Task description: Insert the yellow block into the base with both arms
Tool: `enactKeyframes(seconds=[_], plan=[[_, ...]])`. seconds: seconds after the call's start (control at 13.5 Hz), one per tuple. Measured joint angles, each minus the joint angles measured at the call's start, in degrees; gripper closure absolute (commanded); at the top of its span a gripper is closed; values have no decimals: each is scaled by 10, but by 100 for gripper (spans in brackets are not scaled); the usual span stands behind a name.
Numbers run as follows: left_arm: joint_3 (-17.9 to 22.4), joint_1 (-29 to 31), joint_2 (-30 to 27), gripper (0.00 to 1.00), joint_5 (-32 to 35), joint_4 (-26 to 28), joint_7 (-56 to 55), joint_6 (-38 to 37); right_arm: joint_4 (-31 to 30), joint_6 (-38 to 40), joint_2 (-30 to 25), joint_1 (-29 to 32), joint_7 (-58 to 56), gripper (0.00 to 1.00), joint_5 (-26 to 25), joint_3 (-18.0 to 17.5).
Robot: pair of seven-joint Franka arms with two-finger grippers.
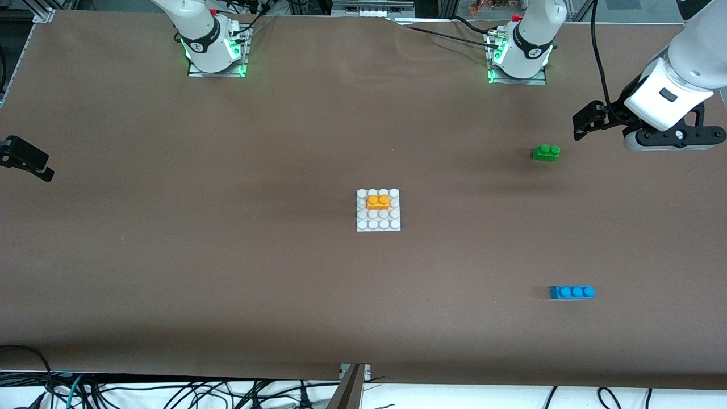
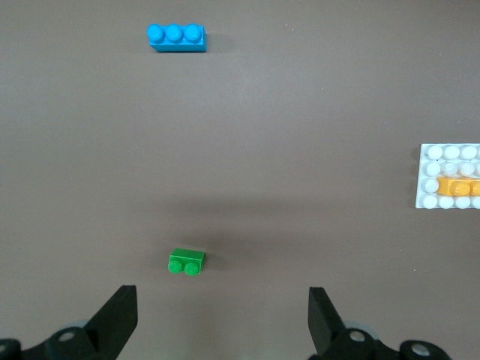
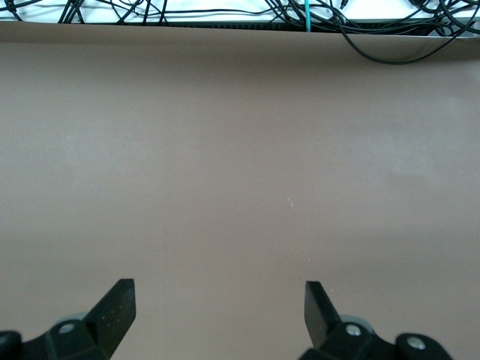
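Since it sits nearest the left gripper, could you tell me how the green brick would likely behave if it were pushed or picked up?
The green brick looks like rigid moulded plastic, so probably stiff and light. Lying flat on the table, it should slide rather than roll. Its smooth sides might slip a little in a grip.

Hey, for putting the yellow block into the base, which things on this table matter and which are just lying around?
Part of the job:
- yellow block, seated on the base
- base, mid-table
- left end effector, open, over the table near the green brick
- right end effector, open, over the right arm's end of the table

Just lying about:
- green brick
- blue brick
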State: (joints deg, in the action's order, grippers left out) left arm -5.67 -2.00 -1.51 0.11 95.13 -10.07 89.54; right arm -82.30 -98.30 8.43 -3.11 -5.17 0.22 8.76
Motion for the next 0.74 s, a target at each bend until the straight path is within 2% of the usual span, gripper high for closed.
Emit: enactKeyframes(seconds=[0.74], plan=[[-1,0,0,0,0,-2,2,-2,0,-3,16,-2,0,0,0,-2]])
